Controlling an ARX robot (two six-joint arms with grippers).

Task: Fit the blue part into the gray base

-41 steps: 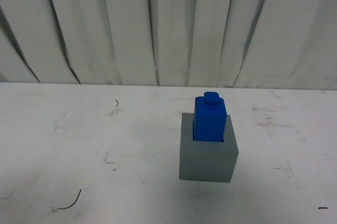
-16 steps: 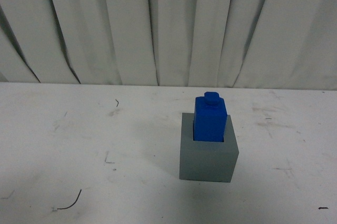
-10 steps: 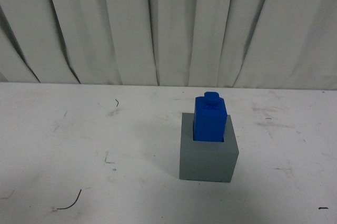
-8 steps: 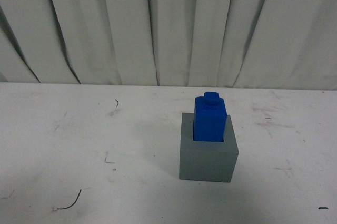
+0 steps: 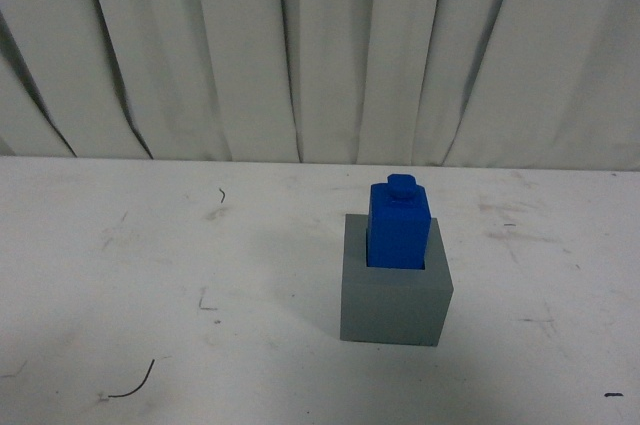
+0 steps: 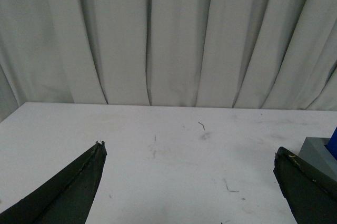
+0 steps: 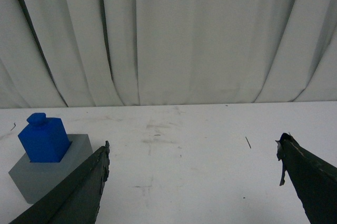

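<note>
The blue part (image 5: 400, 223) stands upright in the recess of the gray base (image 5: 393, 303) on the white table, right of centre in the front view, its round stud on top. Neither arm shows in the front view. My left gripper (image 6: 189, 147) is open and empty over bare table; a corner of the gray base (image 6: 319, 150) and a sliver of the blue part (image 6: 333, 144) show at that view's edge. My right gripper (image 7: 192, 145) is open and empty, with the blue part (image 7: 43, 138) in the gray base (image 7: 42, 174) beside one finger.
The white table (image 5: 150, 275) carries scuff marks and small dark wire scraps (image 5: 133, 383). A pleated white curtain (image 5: 320, 45) hangs along the far edge of the table.
</note>
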